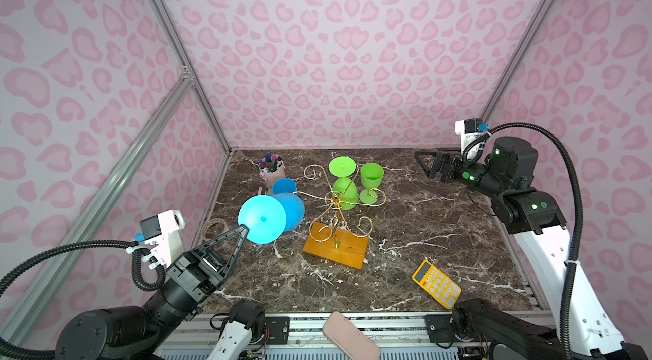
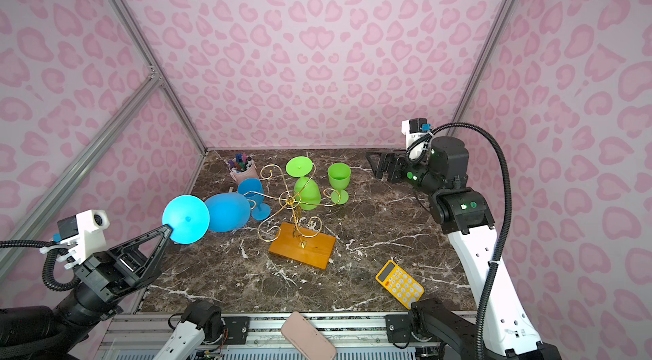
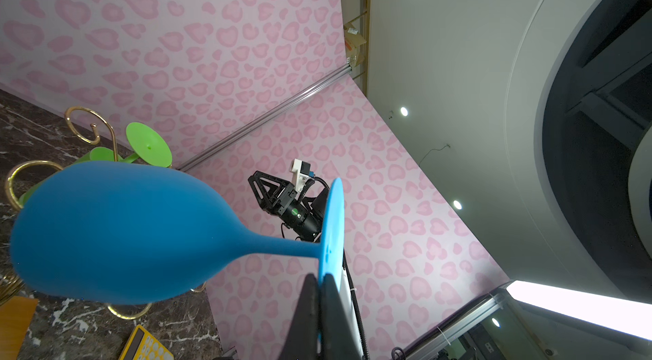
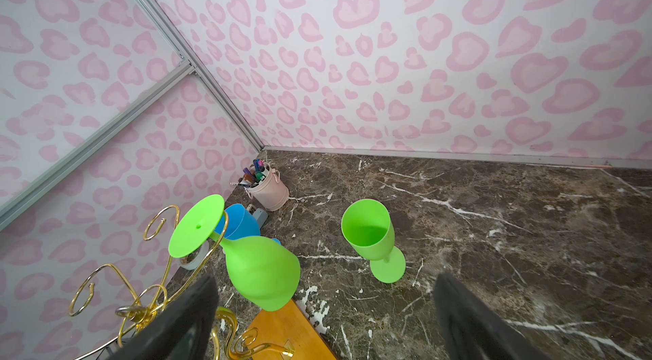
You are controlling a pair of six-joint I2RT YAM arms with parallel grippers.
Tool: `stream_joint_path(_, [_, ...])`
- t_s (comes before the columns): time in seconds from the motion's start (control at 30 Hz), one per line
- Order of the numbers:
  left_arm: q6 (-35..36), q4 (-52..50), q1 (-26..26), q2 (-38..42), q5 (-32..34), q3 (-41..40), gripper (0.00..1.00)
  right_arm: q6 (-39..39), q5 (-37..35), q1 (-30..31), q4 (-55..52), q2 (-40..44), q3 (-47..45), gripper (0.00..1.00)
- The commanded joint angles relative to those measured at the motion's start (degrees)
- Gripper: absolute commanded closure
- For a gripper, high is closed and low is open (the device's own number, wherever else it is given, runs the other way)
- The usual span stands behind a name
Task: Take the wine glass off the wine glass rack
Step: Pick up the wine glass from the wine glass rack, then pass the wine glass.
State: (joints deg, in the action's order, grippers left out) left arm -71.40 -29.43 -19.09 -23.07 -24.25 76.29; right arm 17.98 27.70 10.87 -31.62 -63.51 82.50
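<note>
The blue wine glass (image 1: 293, 210) (image 2: 227, 211) (image 3: 116, 231) hangs tipped on its side, just left of the wine glass rack. My left gripper (image 1: 243, 231) (image 2: 167, 229) (image 3: 319, 280) is shut on the rim of its round foot (image 3: 333, 231). The stem is free of the wire arms. The gold wine glass rack (image 1: 335, 199) (image 2: 289, 199) stands on its wooden base (image 1: 337, 249). A green glass (image 1: 344, 181) (image 4: 261, 270) hangs from it upside down. My right gripper (image 1: 428, 164) (image 2: 377, 164) (image 4: 324, 284) is open and holds nothing, high at the back right.
On the marble table a green glass (image 1: 370, 181) and a blue glass (image 1: 284, 187) stand upright behind the rack. A pink pen cup (image 1: 271, 173) is at the back left and a twine coil (image 1: 214, 228) by the left wall. Front right is a yellow calculator (image 1: 436, 284), and a pink case (image 1: 351, 335) is at the front middle, off the table.
</note>
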Motion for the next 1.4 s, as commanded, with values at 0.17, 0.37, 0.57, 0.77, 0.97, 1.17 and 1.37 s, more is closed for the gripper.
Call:
stream_joint_path(0.17, [0.4, 24.1, 0.1, -5.6, -2.0, -4.0, 0.96, 0.3, 4.6, 0.1, 1.5, -0.6, 2.1, 0.04])
stream_joint_path(0.37, [1.0, 32.2, 0.0, -13.0, -5.6, 0.3, 0.96, 1.4, 8.1, 0.1, 4.1, -0.5, 4.6, 0.04])
stream_joint_path(0.57, [-2.9, 41.9, 0.0, -18.6, -8.6, 1.9, 0.96, 5.5, 17.8, 0.1, 13.2, 0.0, 3.1, 0.06])
stream_joint_path(0.77, [-8.5, 52.3, 0.0, -24.3, -10.0, -1.6, 0.96, 10.9, 25.7, 0.1, 28.4, 1.4, -1.4, 0.07])
stream_joint_path(0.97, [-11.7, 59.2, 0.0, -32.1, -10.8, -0.5, 0.96, 2.5, 23.1, 1.5, 26.7, 0.1, 1.9, 0.06])
stream_joint_path(1.17, [-15.8, 61.7, 0.0, -39.2, -11.3, 3.1, 0.96, -22.1, 7.1, 13.8, 13.7, -2.0, 8.1, 0.04])
stream_joint_path(1.37, [-18.8, 63.9, 0.1, -44.8, -12.2, 5.2, 0.96, -36.5, -5.6, 21.8, 14.5, -4.6, 7.4, 0.03])
